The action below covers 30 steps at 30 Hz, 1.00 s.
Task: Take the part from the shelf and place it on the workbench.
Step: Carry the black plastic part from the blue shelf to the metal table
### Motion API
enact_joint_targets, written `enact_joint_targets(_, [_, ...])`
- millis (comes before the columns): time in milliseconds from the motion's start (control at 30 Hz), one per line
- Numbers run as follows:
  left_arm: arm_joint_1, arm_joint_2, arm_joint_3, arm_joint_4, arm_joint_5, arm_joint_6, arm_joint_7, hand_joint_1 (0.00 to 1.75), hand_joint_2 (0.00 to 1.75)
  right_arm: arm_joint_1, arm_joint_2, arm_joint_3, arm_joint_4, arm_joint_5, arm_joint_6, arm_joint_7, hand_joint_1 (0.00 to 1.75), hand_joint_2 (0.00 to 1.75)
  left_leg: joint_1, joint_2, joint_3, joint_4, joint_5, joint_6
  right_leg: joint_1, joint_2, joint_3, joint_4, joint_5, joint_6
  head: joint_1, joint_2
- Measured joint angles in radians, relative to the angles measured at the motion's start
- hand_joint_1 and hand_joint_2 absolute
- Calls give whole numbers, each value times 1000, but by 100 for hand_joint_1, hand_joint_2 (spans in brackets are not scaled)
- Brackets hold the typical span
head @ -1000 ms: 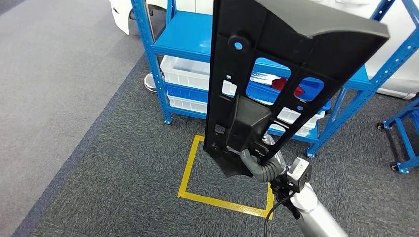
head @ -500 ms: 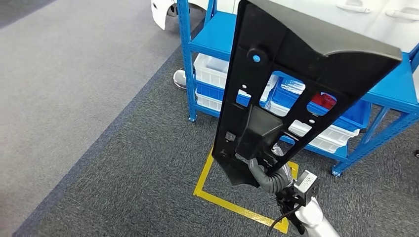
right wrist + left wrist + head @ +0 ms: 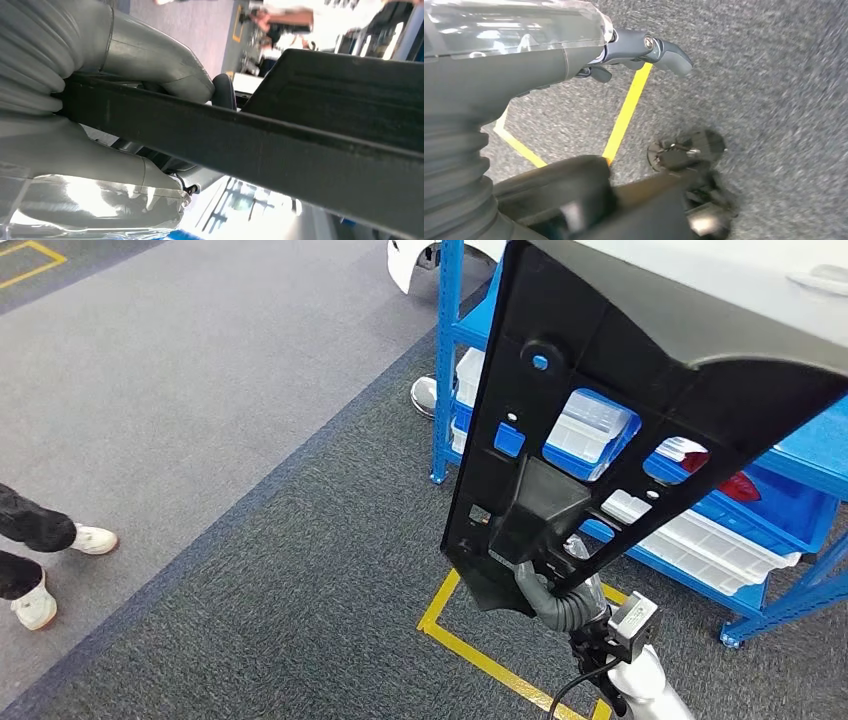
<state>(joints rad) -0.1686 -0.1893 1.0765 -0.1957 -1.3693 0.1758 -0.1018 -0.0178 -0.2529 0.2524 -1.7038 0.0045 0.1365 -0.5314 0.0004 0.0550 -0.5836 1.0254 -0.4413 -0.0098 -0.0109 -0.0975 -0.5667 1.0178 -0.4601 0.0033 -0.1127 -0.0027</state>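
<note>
1. While the part (image 3: 640,390), a long black panel, is gripped at its lower end by the right hand (image 3: 560,595), the carrying step is judged underway.
2. The shelf (image 3: 790,460) is seen at two o'clock.
3. The left hand (image 3: 634,50) is carried with nothing in it, fingers apart.
4. A workbench must be found next.

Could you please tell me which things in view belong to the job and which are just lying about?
Job:
black part
right hand gripping it
blue shelf

Lying about:
white bins
yellow floor tape
person's shoes
left hand
</note>
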Motion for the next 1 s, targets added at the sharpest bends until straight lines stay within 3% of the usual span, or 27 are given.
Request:
enact_joint_targets(100, [0, 3, 2, 0, 15, 11, 3, 0, 175, -4, 0, -5, 0, -1, 21, -5, 166, 175, -5, -20, 2, -17, 5, 21, -3, -14, 6, -1, -3, 18, 0, 0])
enact_joint_targets(167, [4, 4, 3, 0, 17, 15, 11, 0, 175, -4, 3, -8, 2, 1, 24, -11, 166, 175, -2, -38, 7, -27, 13, 35, -9, 24, -6, 34, -31, 26, 0, 0])
enact_joint_targets(233, [6, 5, 3, 0, 13, 16, 25, 0, 175, 7, 8, -14, 2, 8, 17, -18, 166, 175, -1, -59, 8, -30, 19, 44, -12, 75, -57, 146, -94, 26, 0, 0])
enact_joint_targets(267, [8, 6, 3, 0, 10, 15, 34, 0, 175, 17, 10, -17, 2, 11, 13, -21, 166, 175, -3, -70, 7, -30, 20, 46, -12, 85, -90, 214, -122, 26, 0, 0])
enact_joint_targets(300, [12, 6, 2, 0, 7, 15, 44, 0, 175, 27, 12, -20, 2, 13, 10, -22, 166, 175, -4, -84, 6, -29, 21, 47, -12, 90, -116, 265, -135, 27, 0, 0])
enact_joint_targets(333, [18, 7, 2, 0, 5, 14, 54, 0, 175, 37, 14, -23, 2, 14, 9, -23, 166, 175, -4, -98, 6, -27, 20, 46, -13, 92, -127, 281, -129, 27, 0, 0])
enact_joint_targets(367, [25, 8, 2, 0, 3, 13, 64, 0, 175, 45, 15, -25, 1, 14, 9, -24, 166, 175, -4, -112, 6, -24, 19, 45, -14, 94, -120, 258, -103, 27, 0, 0])
enact_joint_targets(400, [31, 10, 3, 0, 2, 13, 71, 0, 175, 52, 16, -28, -2, 15, 8, -25, 166, 175, -4, -125, 6, -19, 17, 42, -16, 103, -95, 200, -65, 27, 0, 0])
enact_joint_targets(467, [40, 13, 3, 0, 3, 13, 76, 0, 175, 62, 16, -31, -8, 18, 6, -27, 166, 175, -4, -149, -1, -5, 11, 33, -21, 148, -41, 76, -12, 27, 0, 0])
enact_joint_targets(533, [44, 18, 3, 0, 6, 15, 70, 0, 175, 71, 17, -33, -16, 26, 2, -28, 166, 175, -3, -168, -13, 4, 8, 22, -21, 174, -23, 29, -5, 25, 0, 0])
enact_joint_targets(600, [49, 24, 4, 0, 10, 18, 58, 0, 175, 75, 17, -33, -23, 30, 0, -28, 166, 175, -1, -180, -20, 4, 9, 10, -18, 154, -23, 24, -3, 14, 0, 0])
enact_joint_targets(667, [51, 29, 5, 0, 14, 22, 44, 0, 175, 73, 17, -33, -27, 28, 7, -28, 166, 175, -1, -142, -34, 34, -13, 0, -18, 131, -18, 15, 1, -1, 0, 0])
enact_joint_targets(733, [45, 31, 6, 0, 16, 26, 34, 0, 175, 73, 17, -33, -27, 22, 19, -26, 166, 175, 0, -88, -79, 136, -72, -8, -16, 103, -15, 10, 2, -10, 0, 0])
enact_joint_targets(800, [40, 32, 6, 0, 16, 30, 28, 0, 175, 71, 15, -33, -24, 19, 26, -24, 166, 175, 3, -74, -134, 253, -123, -15, -12, 73, -15, 10, 0, -12, 0, 0])
enact_joint_targets(833, [40, 32, 6, 0, 15, 32, 27, 0, 175, 70, 15, -33, -22, 18, 28, -23, 166, 175, 4, -72, -144, 276, -126, -17, -12, 59, -15, 10, -1, -12, 0, 0])
enact_joint_targets(867, [40, 33, 6, 0, 12, 35, 28, 0, 175, 69, 15, -33, -20, 17, 29, -22, 166, 175, 5, -70, -134, 261, -110, -17, -11, 45, -14, 11, -1, -11, 0, 0])
enact_joint_targets(900, [41, 33, 6, 0, 8, 37, 31, 0, 175, 68, 15, -33, -19, 17, 28, -22, 166, 175, 5, -64, -106, 211, -82, -17, -12, 32, -12, 11, -3, -9, 0, 0])
enact_joint_targets(967, [41, 34, 4, 0, -4, 41, 42, 0, 175, 67, 15, -33, -19, 16, 25, -22, 166, 175, 1, -25, -32, 74, -28, -9, -9, 11, -7, 11, -7, -3, 0, 0])
enact_joint_targets(1000, [41, 35, 2, 0, -9, 41, 48, 0, 175, 67, 15, -33, -19, 16, 20, -22, 166, 175, -2, -10, -9, 30, -15, 0, -6, 2, -5, 12, -8, 2, 0, 0])
